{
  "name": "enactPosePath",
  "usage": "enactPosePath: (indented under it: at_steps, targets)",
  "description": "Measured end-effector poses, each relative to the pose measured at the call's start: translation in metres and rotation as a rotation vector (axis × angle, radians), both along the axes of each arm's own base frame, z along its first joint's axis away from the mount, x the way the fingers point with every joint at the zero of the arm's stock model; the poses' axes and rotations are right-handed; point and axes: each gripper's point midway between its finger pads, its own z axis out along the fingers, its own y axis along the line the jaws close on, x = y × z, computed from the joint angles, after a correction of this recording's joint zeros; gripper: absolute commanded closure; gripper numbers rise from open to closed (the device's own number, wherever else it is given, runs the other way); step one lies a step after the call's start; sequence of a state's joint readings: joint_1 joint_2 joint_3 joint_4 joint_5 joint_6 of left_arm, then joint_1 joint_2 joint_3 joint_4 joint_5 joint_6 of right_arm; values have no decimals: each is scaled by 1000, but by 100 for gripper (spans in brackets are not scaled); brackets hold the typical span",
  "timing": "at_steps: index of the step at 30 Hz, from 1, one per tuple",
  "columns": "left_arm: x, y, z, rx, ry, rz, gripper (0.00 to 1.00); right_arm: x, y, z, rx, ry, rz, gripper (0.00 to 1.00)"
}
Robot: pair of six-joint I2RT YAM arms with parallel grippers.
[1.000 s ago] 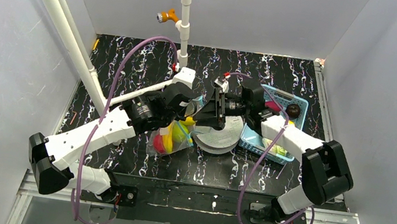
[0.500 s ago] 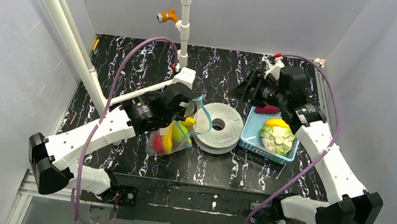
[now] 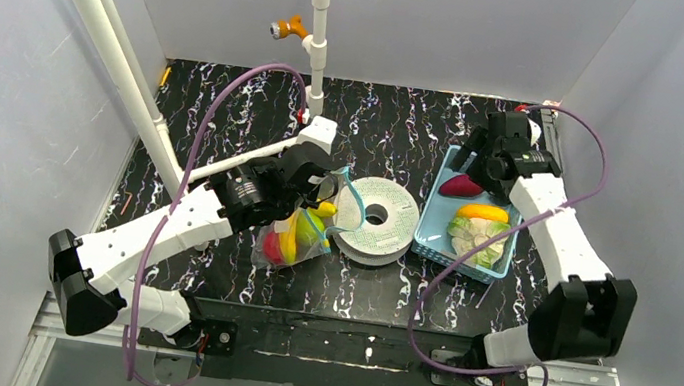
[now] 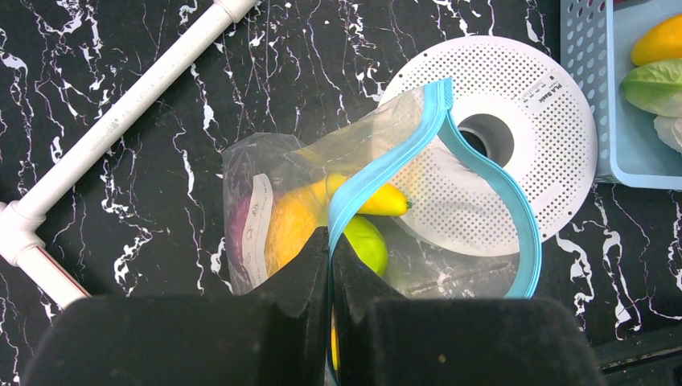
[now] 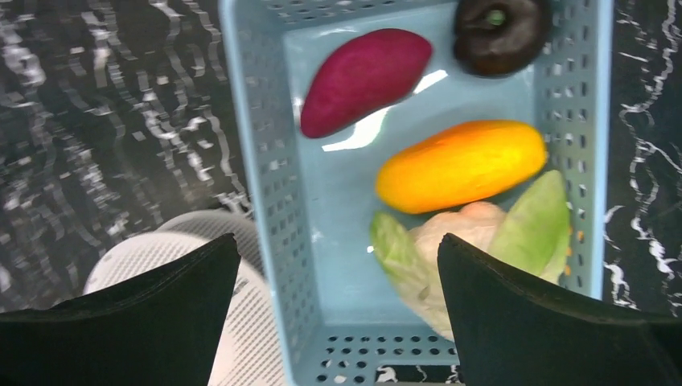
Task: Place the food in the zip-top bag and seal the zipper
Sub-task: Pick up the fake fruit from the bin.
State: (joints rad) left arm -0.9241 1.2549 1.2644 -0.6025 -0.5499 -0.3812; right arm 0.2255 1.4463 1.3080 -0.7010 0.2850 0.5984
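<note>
My left gripper (image 4: 330,241) is shut on the zipper (image 4: 402,153), the teal-blue strip of the zip-top bag (image 4: 249,169), whose mouth loops open over a white spool (image 4: 523,121). Inside the bag I see food: a yellow banana (image 4: 382,199), a green pear (image 4: 368,241) and a yellow-orange piece (image 4: 285,229). My right gripper (image 5: 338,245) hangs open and empty over the blue basket (image 5: 249,145). The basket holds a magenta piece (image 5: 366,80), an orange piece (image 5: 462,165), a dark round piece (image 5: 499,32) and a leafy cabbage (image 5: 474,237). From above, the left gripper (image 3: 326,189) and right gripper (image 3: 479,167) are far apart.
The white spool (image 3: 375,220) lies between the bag (image 3: 291,241) and the basket (image 3: 426,227). White pipes stand at the back (image 3: 319,18) and slant along the left (image 3: 106,49). Grey walls close in both sides of the black marbled table.
The right arm swung from the bag's mouth over the spool to the back right, above the basket, and its jaws opened wider. The left gripper kept its hold on the zipper.
</note>
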Motion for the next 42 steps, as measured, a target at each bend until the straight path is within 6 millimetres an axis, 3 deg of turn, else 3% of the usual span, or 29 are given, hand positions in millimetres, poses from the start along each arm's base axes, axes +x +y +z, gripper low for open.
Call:
enactPosePath:
  at_steps: [6,14,31,34,37,42]
  targets:
    - [0,0,0,4,-1,-3,100,6,-27,-41,-42,144,-125,2]
    - [-1,2,1,4,-2,-3,100,2,-47,-66,-66,242,-260,2]
    - [-3,4,0,2,-1,-3,100,0,-65,-142,-105,398,-271,3]
    - [-3,4,0,3,0,-2,100,-1,-64,-147,-104,413,-262,11]
    - [-3,4,0,3,0,-2,100,0,-63,-147,-103,415,-241,32]
    - [-3,4,0,3,1,-2,100,5,-58,-145,-86,397,-200,58]
